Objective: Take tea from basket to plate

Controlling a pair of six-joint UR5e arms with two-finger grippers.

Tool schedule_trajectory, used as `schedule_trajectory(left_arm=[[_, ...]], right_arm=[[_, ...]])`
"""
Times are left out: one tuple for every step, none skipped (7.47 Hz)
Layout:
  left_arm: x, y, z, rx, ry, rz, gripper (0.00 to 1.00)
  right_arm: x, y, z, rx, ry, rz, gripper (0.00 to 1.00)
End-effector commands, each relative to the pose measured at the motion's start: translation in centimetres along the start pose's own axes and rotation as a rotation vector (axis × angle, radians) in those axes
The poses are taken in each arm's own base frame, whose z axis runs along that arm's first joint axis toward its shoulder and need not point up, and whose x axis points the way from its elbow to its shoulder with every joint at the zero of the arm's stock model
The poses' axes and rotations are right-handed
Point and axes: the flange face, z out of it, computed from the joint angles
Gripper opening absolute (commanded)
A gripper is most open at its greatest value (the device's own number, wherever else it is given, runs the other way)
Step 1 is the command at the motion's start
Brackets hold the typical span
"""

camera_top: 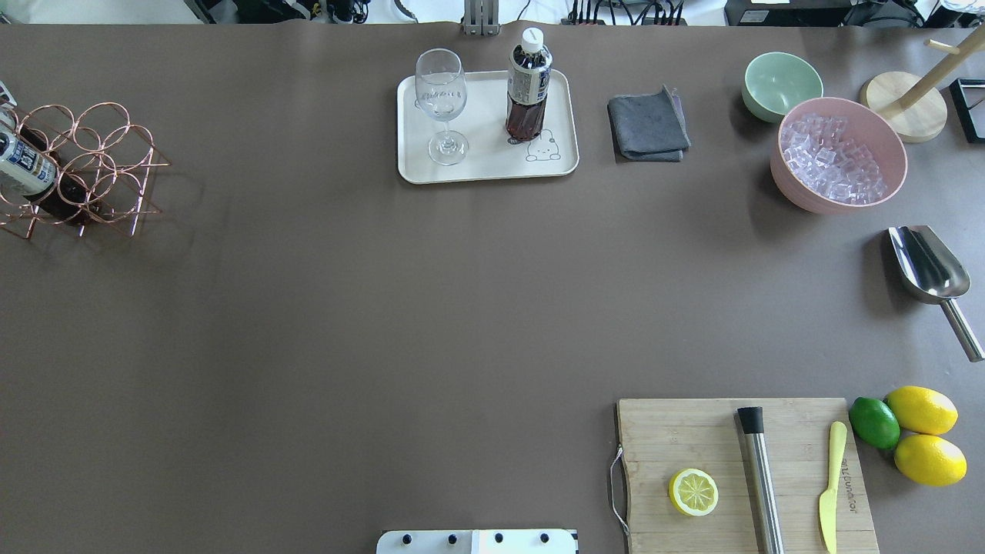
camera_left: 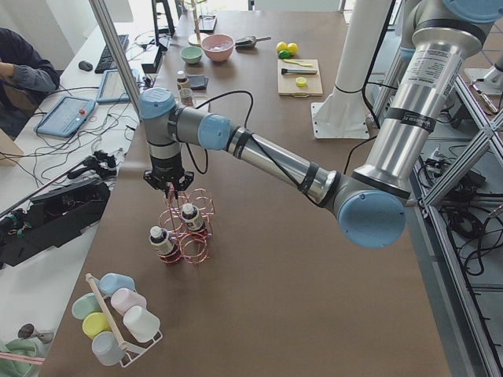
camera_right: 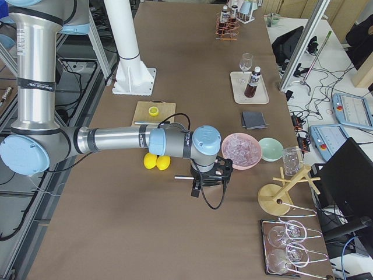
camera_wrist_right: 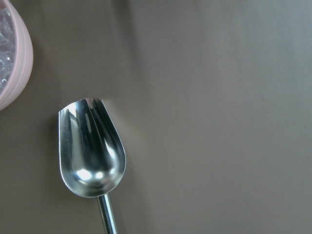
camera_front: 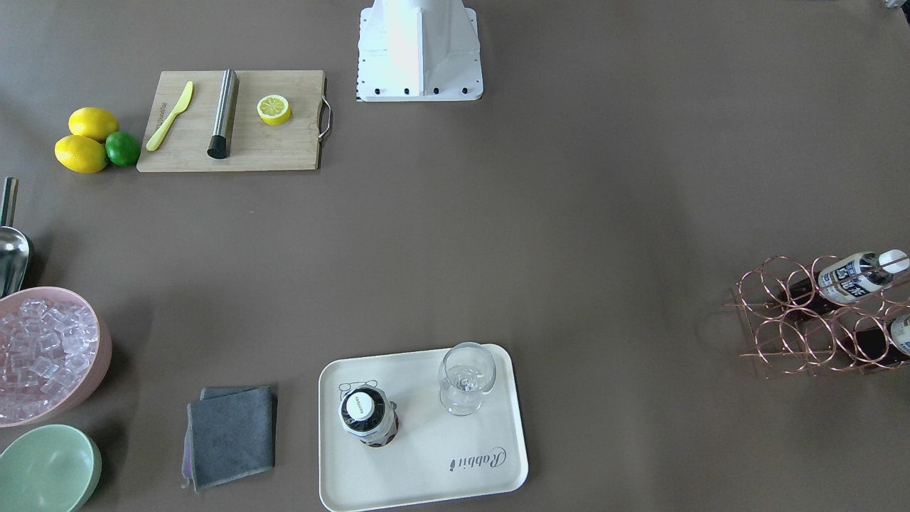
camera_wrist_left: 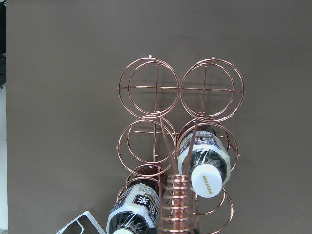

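One tea bottle [camera_front: 368, 416] stands upright on the cream plate [camera_front: 426, 462], next to a wine glass; it also shows in the overhead view [camera_top: 529, 85]. The copper wire basket [camera_wrist_left: 157, 87] sits at the table's end on my left [camera_top: 100, 161] and holds two more tea bottles [camera_wrist_left: 204, 161] [camera_wrist_left: 134, 212]. My left gripper [camera_left: 168, 187] hangs just above the basket; it is closed on the basket's handle. My right gripper [camera_right: 210, 177] hovers over a metal scoop by the pink ice bowl; I cannot tell whether it is open or shut.
A wine glass [camera_front: 466, 377] stands on the plate. A grey cloth [camera_front: 231, 434], a pink bowl of ice [camera_front: 43, 355], a green bowl [camera_front: 46, 469] and a metal scoop [camera_wrist_right: 90, 146] lie on my right. A cutting board [camera_front: 284, 149] holds a lemon half, knife and steel rod.
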Motion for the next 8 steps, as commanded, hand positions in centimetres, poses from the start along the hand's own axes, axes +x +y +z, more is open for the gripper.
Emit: schedule_trajectory(left_arm=[[0.1, -0.4, 0.4, -0.028, -0.005, -0.009, 0.0], [0.3, -1.1, 0.7, -0.027, 0.001, -0.009, 0.0], [0.5, -1.6, 0.4, -0.024, -0.004, -0.027, 0.0], [0.7, -2.3, -0.1, -0.017, -0.014, -0.036, 0.0], [0.8, -2.4, -0.3, -0.012, -0.015, -0.038, 0.0], [0.8, -2.4, -0.3, -0.011, -0.013, -0.039, 0.0], [1.0, -2.6, -0.5, -0.008, -0.017, -0.037, 0.0], [1.0, -2.5, -0.4, -0.008, -0.016, -0.043, 0.0]], right_arm=[[1.2, 0.0, 1.2, -0.026, 0.002, 0.026, 1.0], [1.5, -0.1, 1.7, -0.036, 0.0, 0.035, 1.0], [1.4, -0.2, 1.6, -0.033, -0.003, 0.034, 1.0], [1.6, -0.2, 1.8, -0.037, -0.003, 0.038, 1.0], [1.5, -0.2, 1.6, -0.035, -0.005, 0.035, 1.0], [1.6, -0.2, 1.7, -0.037, -0.004, 0.037, 1.0], [1.7, -0.2, 1.8, -0.04, -0.004, 0.04, 1.0], [1.5, -0.2, 1.7, -0.036, -0.004, 0.036, 1.0]])
